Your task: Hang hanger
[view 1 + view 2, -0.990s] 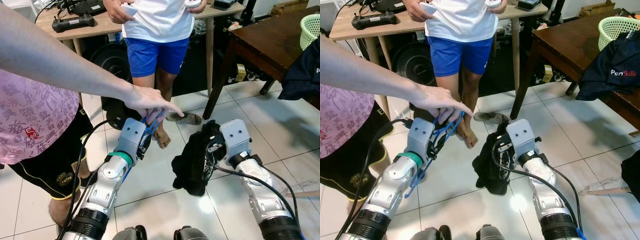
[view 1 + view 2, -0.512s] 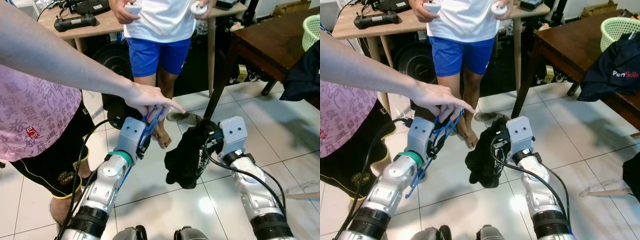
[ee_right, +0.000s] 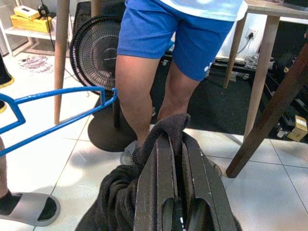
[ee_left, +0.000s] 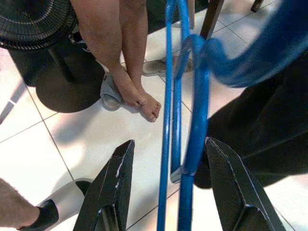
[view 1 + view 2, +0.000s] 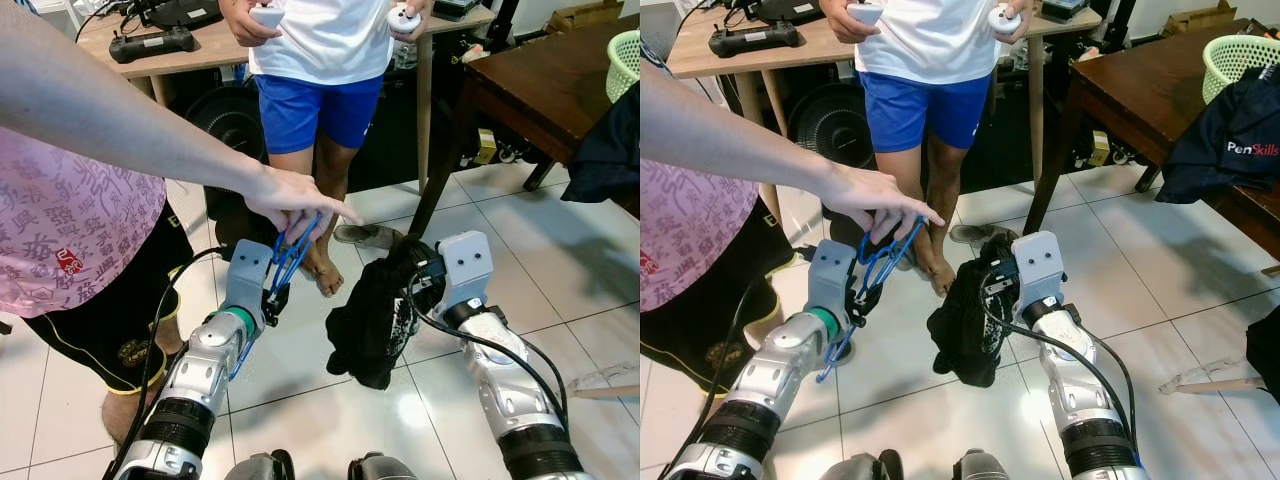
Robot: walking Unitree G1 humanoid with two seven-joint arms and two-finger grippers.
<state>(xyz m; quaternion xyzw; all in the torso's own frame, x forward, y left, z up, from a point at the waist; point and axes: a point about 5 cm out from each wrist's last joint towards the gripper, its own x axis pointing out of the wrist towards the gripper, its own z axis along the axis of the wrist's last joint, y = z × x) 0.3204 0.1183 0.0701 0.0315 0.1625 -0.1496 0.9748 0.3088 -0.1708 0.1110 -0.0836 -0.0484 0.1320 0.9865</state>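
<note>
I read a thin blue plastic hanger [image 5: 292, 256], a crumpled black cloth garment [image 5: 372, 322], bright blue shorts [image 5: 315, 105], and glossy white floor tiles [image 5: 520, 250].

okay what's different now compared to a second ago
The right gripper, shut on the black garment, stayed nearly still. The left arm drew back slightly. A person's hand still holds the blue hanger between the left gripper's open fingers.
</note>
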